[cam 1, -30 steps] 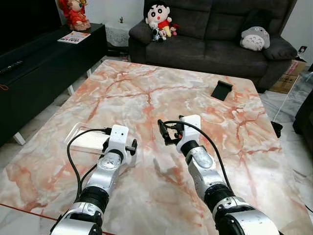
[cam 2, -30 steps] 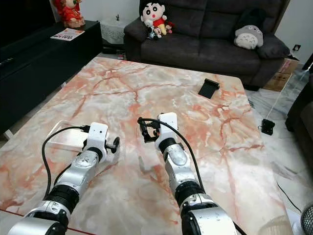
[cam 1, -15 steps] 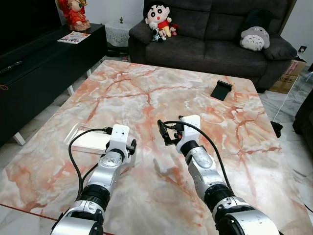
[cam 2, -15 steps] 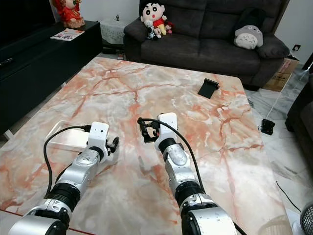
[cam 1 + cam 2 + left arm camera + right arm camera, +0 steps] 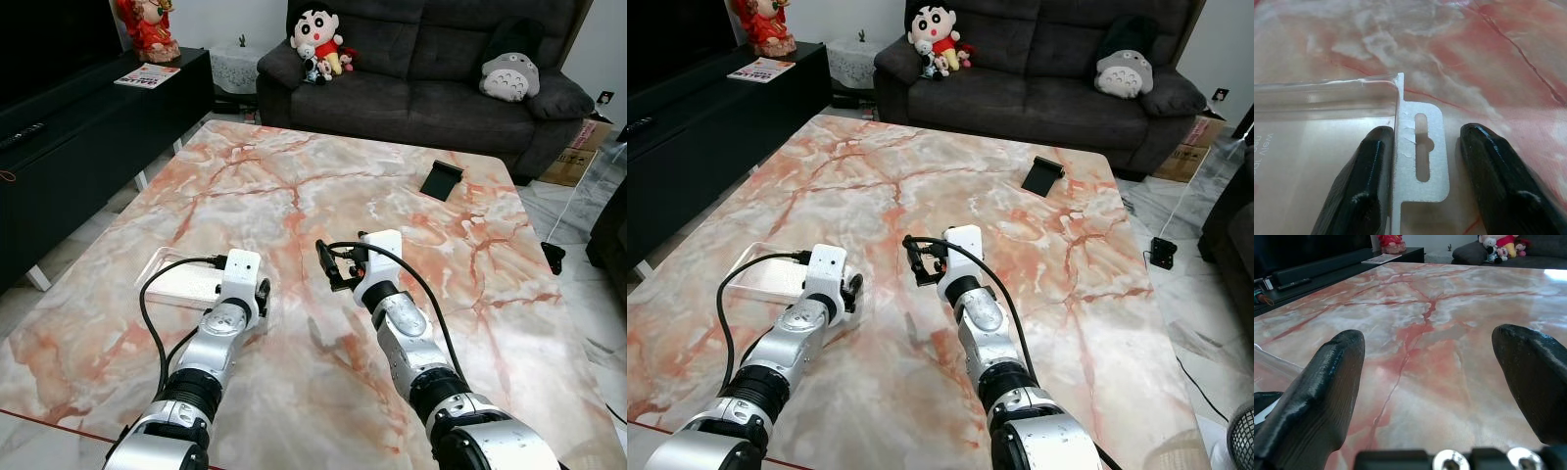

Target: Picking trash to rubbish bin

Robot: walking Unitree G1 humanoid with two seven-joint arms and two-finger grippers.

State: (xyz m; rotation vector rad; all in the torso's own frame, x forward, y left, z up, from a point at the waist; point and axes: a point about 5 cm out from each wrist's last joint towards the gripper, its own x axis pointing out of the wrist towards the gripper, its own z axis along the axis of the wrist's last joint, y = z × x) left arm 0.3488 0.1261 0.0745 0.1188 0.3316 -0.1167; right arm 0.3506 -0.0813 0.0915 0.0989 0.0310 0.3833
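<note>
A clear plastic blister pack [image 5: 176, 279] lies flat on the pink marble table [image 5: 294, 186], near its left edge. My left gripper [image 5: 262, 297] is low at the pack's right end. In the left wrist view its hang tab [image 5: 1421, 161] lies between the two black fingers [image 5: 1364, 181], which stand apart; one finger touches the tab's edge. The left gripper [image 5: 1425, 134] is open. My right gripper [image 5: 329, 264] hovers open over the middle of the table with nothing between its fingers [image 5: 1327, 377], a hand's width right of the pack.
A small black stand [image 5: 444, 180] sits on the far right of the table. Behind the table is a dark sofa [image 5: 421, 59] with plush toys. A black TV cabinet [image 5: 88, 117] runs along the left. The table's near edge [image 5: 59, 421] is close to me.
My left gripper has closed a little and shifted slightly right, as has the pack. The right arm has stayed where it was.
</note>
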